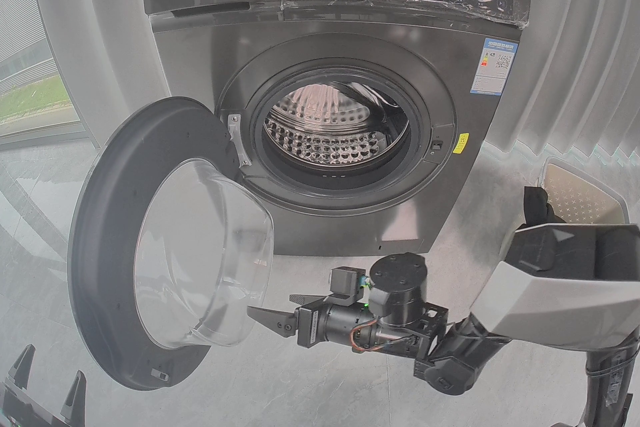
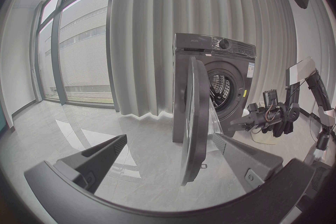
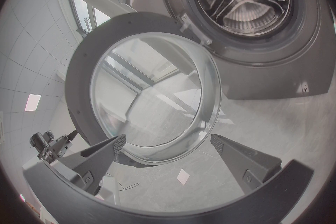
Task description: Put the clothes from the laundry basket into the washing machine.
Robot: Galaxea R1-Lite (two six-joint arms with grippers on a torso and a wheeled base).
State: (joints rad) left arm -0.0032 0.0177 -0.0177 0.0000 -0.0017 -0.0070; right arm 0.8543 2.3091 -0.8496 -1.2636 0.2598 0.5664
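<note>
Grey metal washer (image 1: 200,61) fills the upper centre of the head view, standing on a pale tiled floor (image 1: 320,388) before a white pleated curtain (image 1: 587,15). Its round door (image 1: 100,235) hangs wide open at the lower left, the clear glass bowl turned outward. The drum (image 1: 333,128) at centre frame shows its perforated steel wall. At the right edge, mid-height, a pale basket (image 1: 587,198) stands on the floor beside the washer, partly hidden behind the right arm. A dark bundle (image 1: 535,206) sits at its left rim; whether this is clothing I cannot tell. The right gripper (image 1: 270,307) hangs at lower centre, just beside the door's glass, pointing left, its fingers spread apart and holding nothing. The left gripper (image 1: 50,375) is in the bottom left corner, fingers likewise parted and bare; in its wrist view the door stands edge-on between them.
</note>
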